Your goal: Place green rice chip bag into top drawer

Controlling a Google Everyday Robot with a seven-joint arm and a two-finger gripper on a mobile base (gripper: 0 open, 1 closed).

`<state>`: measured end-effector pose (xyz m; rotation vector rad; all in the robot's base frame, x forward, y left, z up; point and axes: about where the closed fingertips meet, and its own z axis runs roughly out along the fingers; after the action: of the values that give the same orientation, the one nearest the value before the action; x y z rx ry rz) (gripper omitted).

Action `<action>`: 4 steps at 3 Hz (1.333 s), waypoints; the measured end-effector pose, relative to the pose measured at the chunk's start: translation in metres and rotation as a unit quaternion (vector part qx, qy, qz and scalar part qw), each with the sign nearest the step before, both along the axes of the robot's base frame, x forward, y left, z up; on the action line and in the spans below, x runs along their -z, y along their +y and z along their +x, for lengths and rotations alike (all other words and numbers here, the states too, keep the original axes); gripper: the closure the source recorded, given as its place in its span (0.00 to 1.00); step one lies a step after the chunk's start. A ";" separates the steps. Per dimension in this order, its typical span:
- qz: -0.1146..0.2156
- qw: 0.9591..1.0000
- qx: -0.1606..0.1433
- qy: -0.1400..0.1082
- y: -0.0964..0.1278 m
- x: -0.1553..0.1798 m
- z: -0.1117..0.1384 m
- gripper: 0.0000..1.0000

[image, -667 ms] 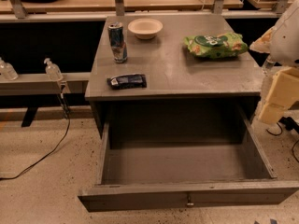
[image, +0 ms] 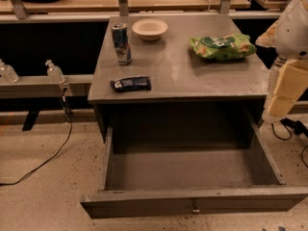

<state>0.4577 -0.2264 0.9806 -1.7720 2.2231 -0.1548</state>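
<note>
The top drawer [image: 144,203] stands pulled fully out below the table [image: 192,78], ready to receive the green rice chip bag [image: 222,46]. The bag lies flat at the table's back right, printed face up, long axis running left to right. The gripper [image: 279,102] hangs beside the table's right edge, apart from the bag; its jaw state cannot be told.

On the bench [image: 192,76], the green rice chip bag [image: 221,46] lies at the back right, the bowl [image: 149,29] at the back middle with the can [image: 121,43] just left of and before it, and the flat packet [image: 131,83] near the front left edge. The top drawer [image: 192,201] stands pulled out below the bench top, its front panel nearest the camera. The hand [image: 280,100] hangs off the bench's right side, right of and before the bag, apart from it, near the drawer's right rear corner
</note>
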 end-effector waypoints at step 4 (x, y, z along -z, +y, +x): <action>-0.076 0.988 -0.052 -0.125 -0.085 -0.025 0.156 0.00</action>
<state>0.6136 -0.3117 1.0056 -1.8280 1.9825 -0.5081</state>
